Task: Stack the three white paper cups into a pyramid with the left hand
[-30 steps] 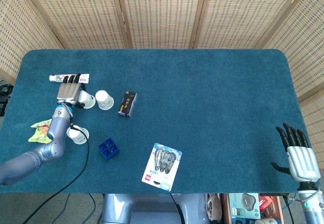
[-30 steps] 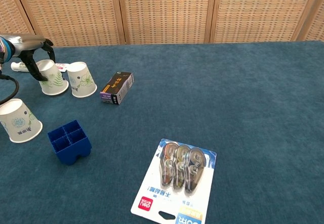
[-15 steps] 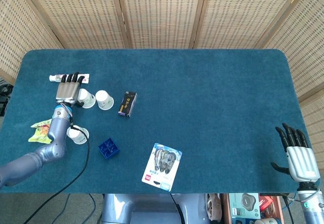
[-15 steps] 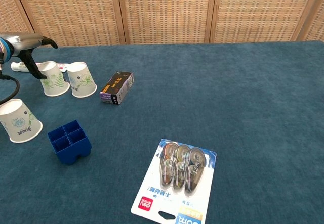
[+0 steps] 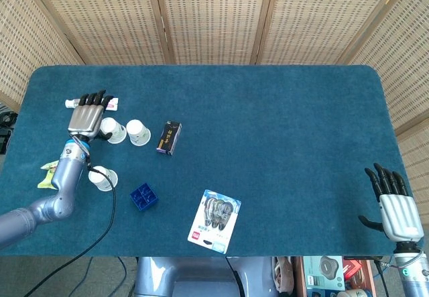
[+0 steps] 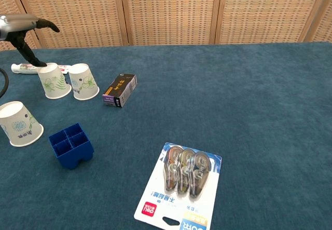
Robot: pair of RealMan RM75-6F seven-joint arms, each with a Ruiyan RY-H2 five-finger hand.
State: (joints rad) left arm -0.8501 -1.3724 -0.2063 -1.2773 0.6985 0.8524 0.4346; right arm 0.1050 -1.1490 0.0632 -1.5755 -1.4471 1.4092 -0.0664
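Note:
Two white paper cups with green leaf prints stand upside down side by side: one (image 6: 54, 81) (image 5: 114, 131) and its neighbour (image 6: 83, 81) (image 5: 139, 133). A third cup (image 6: 19, 123) (image 5: 104, 178) stands upside down nearer the front left. My left hand (image 5: 86, 117) (image 6: 23, 30) hovers just above and left of the leftmost cup, fingers spread, holding nothing. My right hand (image 5: 393, 202) hovers open over the table's front right corner.
A dark small box (image 6: 119, 90) lies right of the cups. A blue gridded block (image 6: 71, 145) sits beside the third cup. A correction-tape pack (image 6: 181, 184) lies front centre. A tube (image 6: 23, 68) lies behind the cups; a green-yellow packet (image 5: 45, 173) lies at far left.
My left hand has let go of the leftmost cup, opened its fingers, and risen up and to the left. The cups have not moved.

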